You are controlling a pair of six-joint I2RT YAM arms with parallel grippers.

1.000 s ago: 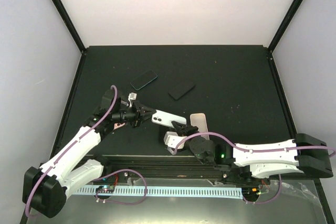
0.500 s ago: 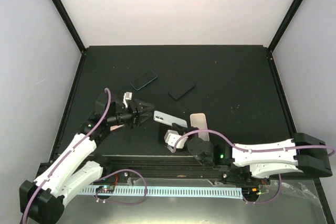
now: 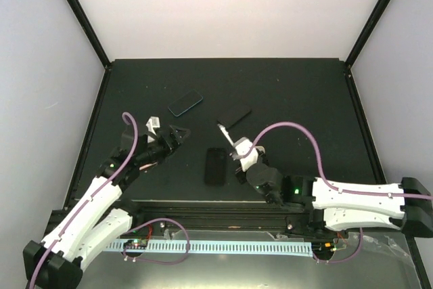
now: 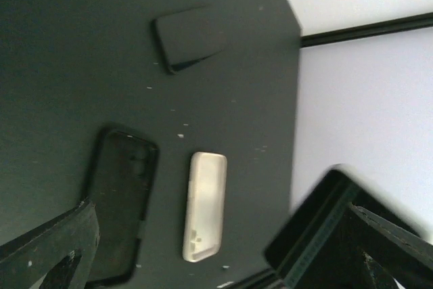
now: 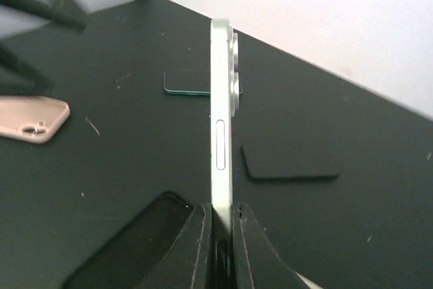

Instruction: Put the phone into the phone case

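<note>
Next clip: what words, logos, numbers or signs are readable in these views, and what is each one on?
No text can be read in any view.
The white phone, held edge-on in the right pincer, shows only a side button and its camera bump.
The black case, beige case, teal-edged phone and black slab show no print.

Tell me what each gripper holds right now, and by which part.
The right gripper pinches the white phone across its faces, at the end away from its camera bump. The left gripper is open, holding nothing.
</note>
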